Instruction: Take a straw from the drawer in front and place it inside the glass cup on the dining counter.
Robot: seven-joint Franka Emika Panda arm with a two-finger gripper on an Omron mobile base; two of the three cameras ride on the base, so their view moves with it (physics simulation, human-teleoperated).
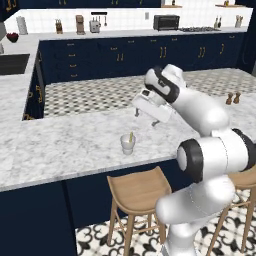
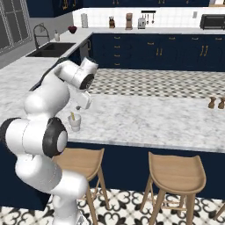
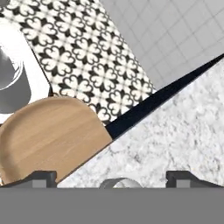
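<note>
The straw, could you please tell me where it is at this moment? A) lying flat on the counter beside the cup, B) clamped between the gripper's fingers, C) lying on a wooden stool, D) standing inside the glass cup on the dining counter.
D: the straw leans inside the glass cup on the dining counter, while the gripper hangs open and empty above it.

Home kitchen, rendered. Navy cabinets with brass handles along back wall at 12 o'clock. Marbled back worktop carries toaster, coffee machine, knife block, microwave. Sink with tap at 10 o'clock. Marbled dining worktop in foreground, wooden bar stools beneath. Patterned black-white tile floor.
</note>
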